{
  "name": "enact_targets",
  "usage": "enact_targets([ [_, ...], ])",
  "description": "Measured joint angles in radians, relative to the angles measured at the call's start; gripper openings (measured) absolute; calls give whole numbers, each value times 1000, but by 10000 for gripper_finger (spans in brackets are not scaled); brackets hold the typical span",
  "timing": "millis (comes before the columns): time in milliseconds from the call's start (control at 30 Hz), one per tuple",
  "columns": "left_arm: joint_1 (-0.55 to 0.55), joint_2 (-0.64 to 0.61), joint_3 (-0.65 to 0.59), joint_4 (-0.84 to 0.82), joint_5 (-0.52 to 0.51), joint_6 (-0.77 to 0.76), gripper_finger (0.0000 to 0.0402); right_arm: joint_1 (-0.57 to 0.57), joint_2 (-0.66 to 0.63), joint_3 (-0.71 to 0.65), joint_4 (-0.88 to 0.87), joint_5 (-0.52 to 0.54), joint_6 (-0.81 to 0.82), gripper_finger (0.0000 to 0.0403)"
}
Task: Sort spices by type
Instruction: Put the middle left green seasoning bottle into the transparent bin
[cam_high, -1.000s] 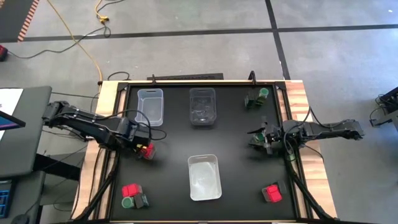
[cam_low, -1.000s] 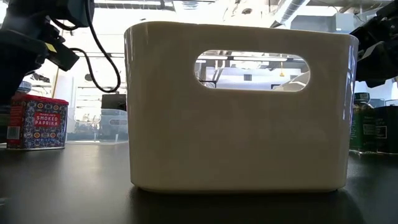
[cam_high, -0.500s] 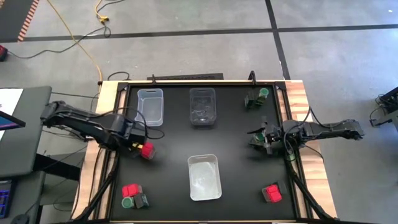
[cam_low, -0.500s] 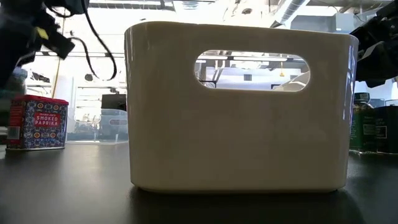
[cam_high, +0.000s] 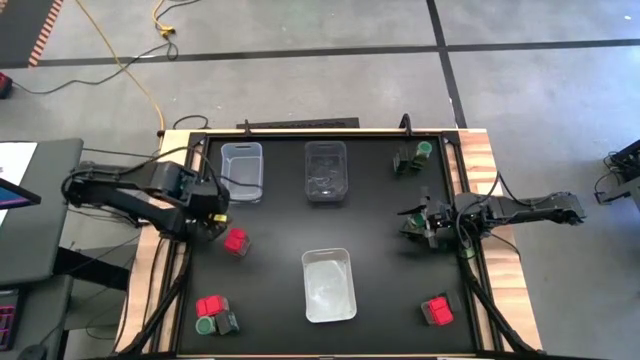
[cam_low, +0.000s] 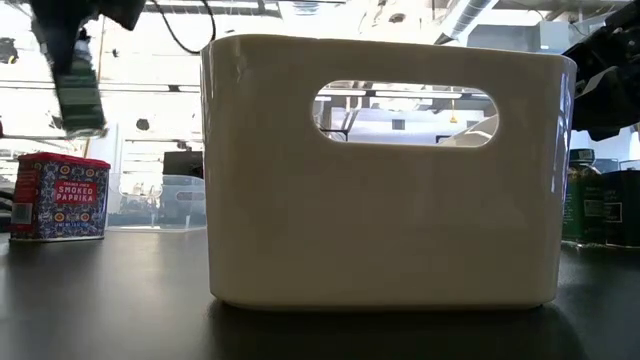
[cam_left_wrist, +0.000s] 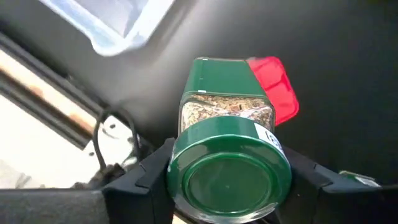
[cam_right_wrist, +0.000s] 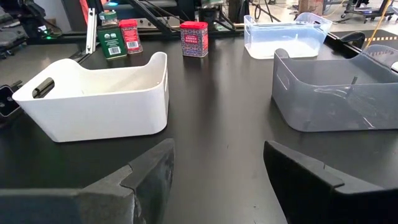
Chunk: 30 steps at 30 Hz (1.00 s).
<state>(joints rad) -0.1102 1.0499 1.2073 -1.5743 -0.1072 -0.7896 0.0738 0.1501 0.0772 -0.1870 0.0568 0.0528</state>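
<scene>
My left gripper (cam_high: 212, 217) hovers over the table's left side, shut on a green-lidded jar (cam_left_wrist: 227, 134) of dried herbs; the low view shows the jar (cam_low: 76, 88) well above the table. A red packet (cam_high: 236, 241) stands just beneath and beside it, labelled smoked paprika (cam_low: 60, 196). Another red packet, a jar and a dark box cluster (cam_high: 214, 315) at the near left. A further red packet (cam_high: 437, 310) lies near right. A jar and a dark box (cam_high: 412, 158) stand at the far right. My right gripper (cam_high: 413, 222) waits open at the right edge, touching nothing. My left gripper pinches the jar between its two fingers (cam_left_wrist: 148, 175), just below the green lid (cam_left_wrist: 229, 179), which faces the wrist camera. The fingers come from above. The jar is lifted clear, hanging below them with its base pointing down at the table.
A clear bin (cam_high: 243, 171) and a grey see-through bin (cam_high: 326, 171) sit along the far side. A white bin (cam_high: 329, 285) with a handle slot (cam_low: 405, 116) sits near the middle. The wooden table border (cam_high: 173, 160) runs beneath my left arm.
My left gripper has risen from beside the red packet and drawn back toward the table's left and far edges, carrying the green-lidded jar up clear of the table. The red packet has stayed where it was.
</scene>
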Motion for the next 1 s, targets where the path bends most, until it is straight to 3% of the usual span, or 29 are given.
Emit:
enact_targets([
  [367,227,95,147,34,-56,287,193,0,0,0,0,0,0,277],
  [633,498,192,163,168,51,699,193,0,0,0,0,0,0,277],
  [833,661,294,163,182,54,990,193,0,0,0,0,0,0,277],
  [1000,749,379,163,181,55,1134,193,0,0,0,0,0,0,277],
])
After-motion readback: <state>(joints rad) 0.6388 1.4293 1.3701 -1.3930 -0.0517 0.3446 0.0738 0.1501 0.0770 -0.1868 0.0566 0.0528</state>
